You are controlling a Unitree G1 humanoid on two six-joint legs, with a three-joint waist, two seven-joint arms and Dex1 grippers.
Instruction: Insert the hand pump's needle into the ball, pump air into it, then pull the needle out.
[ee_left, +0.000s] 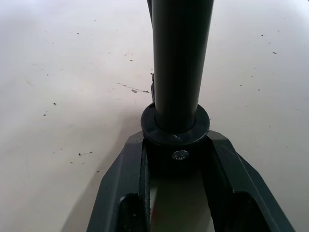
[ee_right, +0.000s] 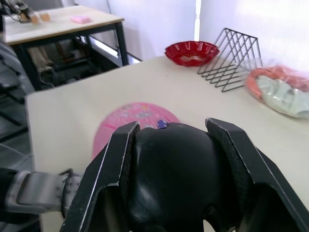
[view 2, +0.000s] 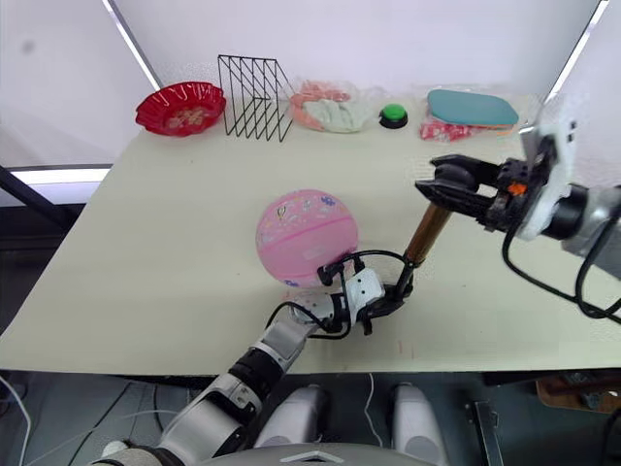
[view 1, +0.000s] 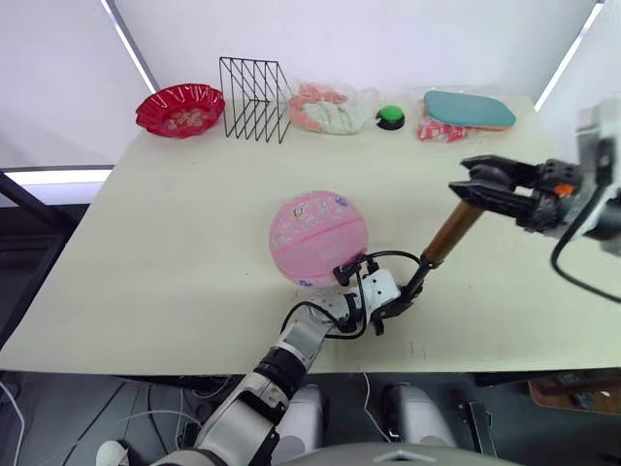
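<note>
Bright, even light falls on the pale cream desk (view 1: 175, 223) from the white translucent panels behind it, which are overexposed almost to blank. Shadows are soft and short; a faint one lies under the round pink rubber ball (view 1: 318, 238). In the left wrist view the dark pump cylinder (ee_left: 179, 63) is close and slightly blurred, the desk surface glaring pale.

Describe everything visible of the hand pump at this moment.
The hand pump is a slim gold-brown metal cylinder with black ends, tilted up toward the robot's right. The left hand clamps its black lower end against the table; the right hand grips the black handle on top. A thin black hose loops from the base toward the pink ball. Whether the needle is in cannot be told.
</note>
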